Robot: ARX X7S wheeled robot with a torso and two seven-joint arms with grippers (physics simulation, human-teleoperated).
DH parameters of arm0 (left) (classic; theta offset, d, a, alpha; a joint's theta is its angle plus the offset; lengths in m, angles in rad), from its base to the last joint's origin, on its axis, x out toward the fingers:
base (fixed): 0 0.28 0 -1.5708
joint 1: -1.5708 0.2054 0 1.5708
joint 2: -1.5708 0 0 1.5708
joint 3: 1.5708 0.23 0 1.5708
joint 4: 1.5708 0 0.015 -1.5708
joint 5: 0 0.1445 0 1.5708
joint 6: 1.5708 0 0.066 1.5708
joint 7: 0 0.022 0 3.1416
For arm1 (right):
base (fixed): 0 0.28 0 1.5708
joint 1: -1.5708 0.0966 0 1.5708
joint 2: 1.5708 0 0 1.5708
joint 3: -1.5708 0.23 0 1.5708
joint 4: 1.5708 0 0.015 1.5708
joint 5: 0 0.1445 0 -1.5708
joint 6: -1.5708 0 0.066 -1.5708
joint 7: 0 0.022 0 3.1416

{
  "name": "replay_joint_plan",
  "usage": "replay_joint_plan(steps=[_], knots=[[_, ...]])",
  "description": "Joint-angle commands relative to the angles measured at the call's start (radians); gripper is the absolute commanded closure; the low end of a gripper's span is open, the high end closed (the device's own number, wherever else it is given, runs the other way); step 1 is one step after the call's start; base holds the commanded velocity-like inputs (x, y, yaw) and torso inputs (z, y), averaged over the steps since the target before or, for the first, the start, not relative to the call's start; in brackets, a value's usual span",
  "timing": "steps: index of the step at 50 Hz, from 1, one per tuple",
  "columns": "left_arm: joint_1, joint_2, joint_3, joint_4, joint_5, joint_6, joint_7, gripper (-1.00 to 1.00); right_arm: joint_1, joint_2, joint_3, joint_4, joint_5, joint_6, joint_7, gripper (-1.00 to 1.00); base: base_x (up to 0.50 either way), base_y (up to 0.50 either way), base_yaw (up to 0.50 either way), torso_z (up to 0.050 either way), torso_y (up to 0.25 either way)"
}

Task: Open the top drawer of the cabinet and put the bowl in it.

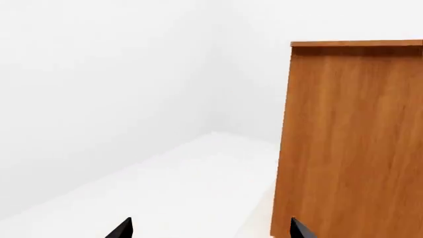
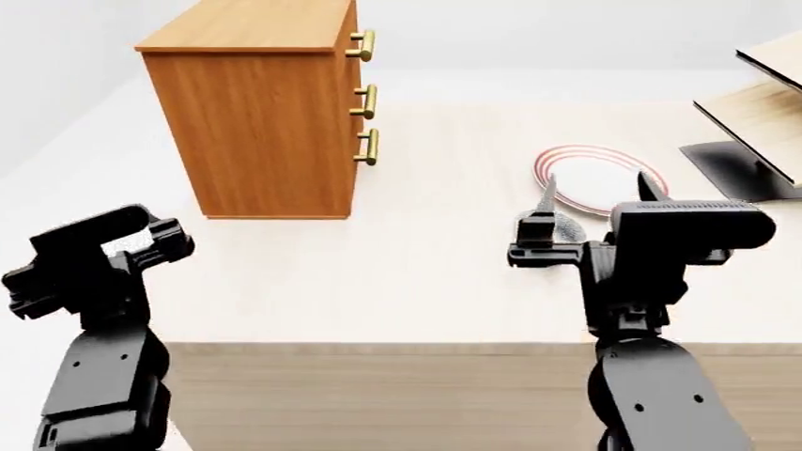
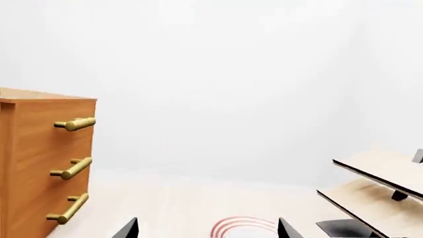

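1. Orange-brown wood cabinet [image 2: 257,113] stands at the table's [image 2: 414,272] far left, its top drawer [image 2: 352,38] shut, brass handles facing right.
2. The speckled bowl [image 2: 566,225] is mostly hidden behind the right gripper [image 2: 595,202], beside a red-ringed plate [image 2: 589,174].
3. The right gripper's fingers are spread wide, empty.
4. The left gripper [image 1: 211,229] likewise gapes, holding nothing.
5. A pale tilted-board rack [image 2: 764,113] sits far right.

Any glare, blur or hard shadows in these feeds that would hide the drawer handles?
Head view: flat, even light, no glare; the cabinet casts only a thin soft shadow, and its handles read sharp. Right wrist view: crisp handles, washed-out white background. Left wrist view: the wood grain looks slightly smeared, and no handles are in frame.
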Motion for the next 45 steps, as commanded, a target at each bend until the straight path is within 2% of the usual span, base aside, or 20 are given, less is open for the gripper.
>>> replay_joint_plan(steps=[1,4,5,10,15,45], knots=[[-0.449,-0.117,-0.098,-0.657,0.060,0.171,-0.149,-1.00,0.547,0.065,-0.009,0.019,0.006,0.358,-0.041,-1.00,0.00,0.00,0.00,0.000,0.000],[-0.555,-0.141,-0.094,-0.966,0.074,0.328,-0.145,-1.00,0.679,0.066,-0.026,0.209,-0.008,0.262,-0.054,-1.00,0.00,0.00,0.00,0.000,0.000],[-0.559,-0.142,-0.095,-0.997,0.075,0.340,-0.144,-1.00,0.716,0.057,-0.017,0.283,0.008,0.240,-0.071,-1.00,0.00,0.00,0.00,0.000,0.000],[-0.521,-0.119,-0.101,-0.999,0.097,0.309,-0.141,-1.00,0.817,0.031,-0.036,0.623,0.014,0.083,-0.116,-1.00,0.00,0.00,0.00,0.000,0.000],[-0.514,-0.112,-0.111,-0.999,0.117,0.294,-0.139,-1.00,0.844,0.006,-0.009,0.773,0.036,0.025,-0.116,-1.00,0.00,0.00,0.00,0.000,0.000],[-0.545,-0.153,-0.163,-0.999,0.149,0.307,-0.152,-1.00,0.805,0.012,0.018,0.786,0.071,0.018,-0.109,-1.00,0.00,0.00,0.00,0.000,0.000]])
